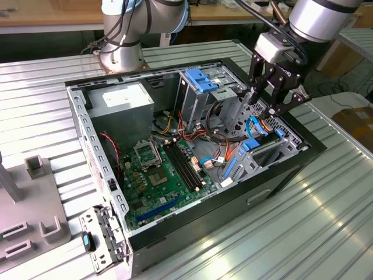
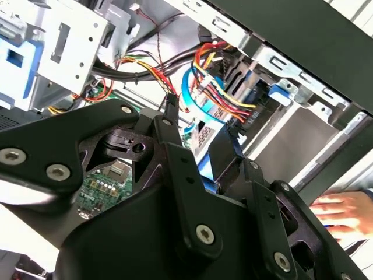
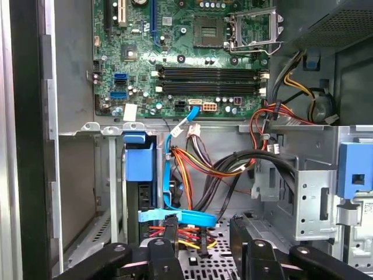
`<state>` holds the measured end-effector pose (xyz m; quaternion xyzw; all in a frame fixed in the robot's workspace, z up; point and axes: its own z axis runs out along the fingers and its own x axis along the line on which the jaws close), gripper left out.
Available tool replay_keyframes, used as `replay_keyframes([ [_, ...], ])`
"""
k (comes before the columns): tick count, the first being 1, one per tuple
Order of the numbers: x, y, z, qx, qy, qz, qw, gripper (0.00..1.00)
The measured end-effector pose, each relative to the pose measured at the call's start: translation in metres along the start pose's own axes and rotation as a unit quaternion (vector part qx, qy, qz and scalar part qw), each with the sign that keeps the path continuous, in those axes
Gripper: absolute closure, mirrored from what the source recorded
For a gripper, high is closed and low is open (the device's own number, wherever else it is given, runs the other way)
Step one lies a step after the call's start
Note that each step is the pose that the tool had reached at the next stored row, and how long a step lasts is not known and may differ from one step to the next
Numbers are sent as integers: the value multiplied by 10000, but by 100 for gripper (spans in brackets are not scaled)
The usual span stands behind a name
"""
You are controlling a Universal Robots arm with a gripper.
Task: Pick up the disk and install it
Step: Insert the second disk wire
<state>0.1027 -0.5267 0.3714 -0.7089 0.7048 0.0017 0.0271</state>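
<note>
From the exterior view's left, you see the power supply, whose pale label is too small to read, then the green motherboard. To its right the disk stands on edge in the low bay at the case's right end, its blue carrier up. Your gripper hangs just above it, jaws partly open and holding nothing.

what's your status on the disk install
gripper over drive cage, jaws open, empty. disk on edge in its slot. blue cable lies right by jaws.
</note>
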Motion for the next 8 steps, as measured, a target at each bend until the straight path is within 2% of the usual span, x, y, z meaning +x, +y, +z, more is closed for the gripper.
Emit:
replay_keyframes([
  [3,-49,0,3,0,-1,0,10000,52],
  [8,-56,0,3,0,0,0,10000,52],
])
